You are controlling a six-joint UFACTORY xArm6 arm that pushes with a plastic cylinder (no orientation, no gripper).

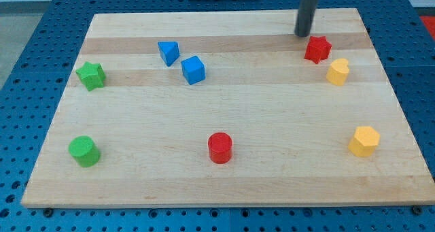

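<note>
A pale wooden board (224, 116) lies on blue pegboard. The rod's tip (302, 35), holding nothing, stands just above-left of the red star (317, 49); a glancing push could knock it into the yellow block (338, 72) nearby.

Tip (302, 35) just upper-left of right-side star (317, 49)

The desk (224, 184) is pale wood in lengthwise bands, lying on a blue pegboard (41, 14) dotted with holes. My tip (302, 35) is dark grey. Blocks: red star (317, 49), red cylinder (219, 147), yellow heart-like block (338, 72), yellow hexagon (364, 141), blue triangle (168, 52), blue cube (193, 70), green star (90, 75), green cylinder (83, 151).
</note>
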